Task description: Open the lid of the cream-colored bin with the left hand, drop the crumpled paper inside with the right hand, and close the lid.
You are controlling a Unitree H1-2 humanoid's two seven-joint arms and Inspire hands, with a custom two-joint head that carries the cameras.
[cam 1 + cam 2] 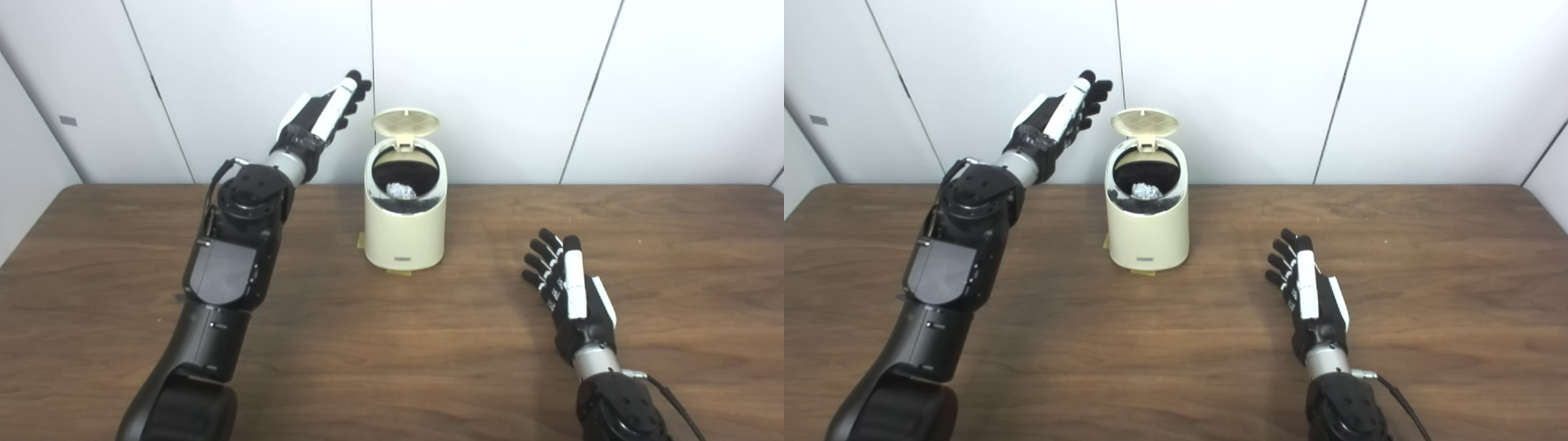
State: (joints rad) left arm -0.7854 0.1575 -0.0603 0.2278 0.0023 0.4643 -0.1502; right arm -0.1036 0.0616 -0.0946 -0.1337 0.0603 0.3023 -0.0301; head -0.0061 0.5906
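The cream-colored bin stands near the middle of the brown table, toward the back. Its round lid stands raised upright on its rear hinge. The crumpled paper lies inside the bin's dark opening. My left hand is open, raised in the air to the left of the lid and apart from it, fingers stretched toward the wall. My right hand is open and empty, low over the table to the right and in front of the bin, fingers extended.
The brown wooden table spans the view. White wall panels stand right behind the bin. My left forearm reaches across the table to the left of the bin.
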